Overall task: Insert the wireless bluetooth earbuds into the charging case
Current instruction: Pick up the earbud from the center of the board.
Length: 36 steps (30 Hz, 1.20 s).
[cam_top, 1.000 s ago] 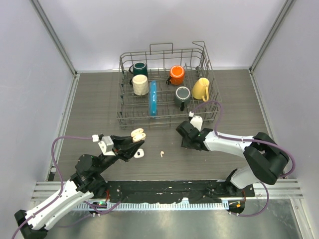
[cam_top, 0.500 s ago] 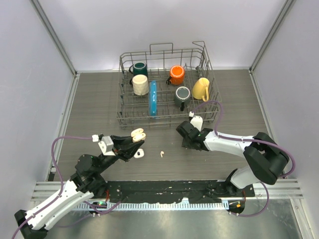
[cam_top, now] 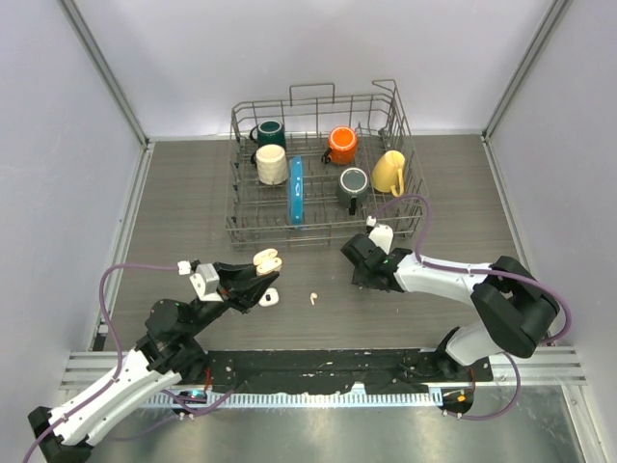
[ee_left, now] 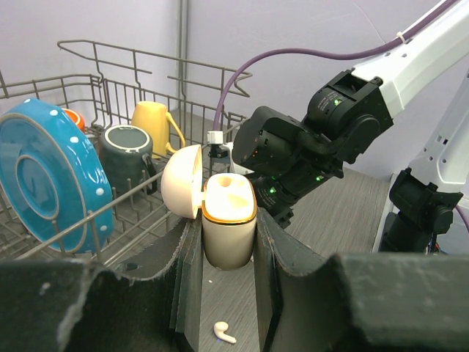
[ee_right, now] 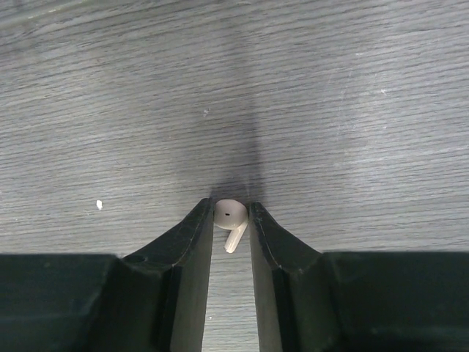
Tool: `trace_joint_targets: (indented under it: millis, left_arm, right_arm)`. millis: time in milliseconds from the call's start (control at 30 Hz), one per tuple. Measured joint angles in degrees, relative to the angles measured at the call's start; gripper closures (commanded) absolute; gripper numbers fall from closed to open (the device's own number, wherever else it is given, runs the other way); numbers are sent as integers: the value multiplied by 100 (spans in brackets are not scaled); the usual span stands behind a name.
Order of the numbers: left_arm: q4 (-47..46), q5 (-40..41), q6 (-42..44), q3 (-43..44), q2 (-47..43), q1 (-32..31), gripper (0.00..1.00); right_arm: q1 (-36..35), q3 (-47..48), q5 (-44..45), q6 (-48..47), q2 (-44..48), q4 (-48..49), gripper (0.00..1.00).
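1 earbud [ee_right: 229, 215] was at the closing fingertips of the right gripper [ee_right: 230, 209], down at the table [ee_right: 352, 110], stem pointing back toward the wrist. The charging case [ee_left: 229, 220] was clamped upright in the left gripper [ee_left: 228, 246], lid open, off the table and well apart from the right gripper. 1 loose earbud [cam_top: 312, 298] was seen on the table between the 2 grippers. Counted: 2 earbuds, 1 case, 1 wire rack [cam_top: 241, 227], 5 mugs [cam_top: 341, 145], 1 blue plate [cam_top: 296, 190] stood on edge in the rack.
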State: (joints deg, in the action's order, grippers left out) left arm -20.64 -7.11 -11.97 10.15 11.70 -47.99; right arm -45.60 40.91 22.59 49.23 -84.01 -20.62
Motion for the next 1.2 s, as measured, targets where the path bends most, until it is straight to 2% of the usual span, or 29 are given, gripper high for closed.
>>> trace_joint_targets:
  millis: [167,300,500,733,967,1200]
  left_arm:
    - [7,0,-2,0,0,0,100]
    - [9,0,-7,0,2,0,100]
    - [4,0,-9,0,9,0,100]
    - [-74,2,-72,0,192,0,100]
    - [-457,66,-160,0,640,0,100]
    - [-885,63,-284,0,1196,0,100]
  right_arm:
    - [35,0,-24,39,0,-17,72]
    - [37,0,-20,42,2,-17,84]
    - [46,-4,-52,-81,70,-39,94]
    - [-133,-140,-57,-387,1075,-37,99]
    - [-1329,-68,874,-844,2645,522,99]
    - [-2356,350,1897,-1521,2924,1008,99]
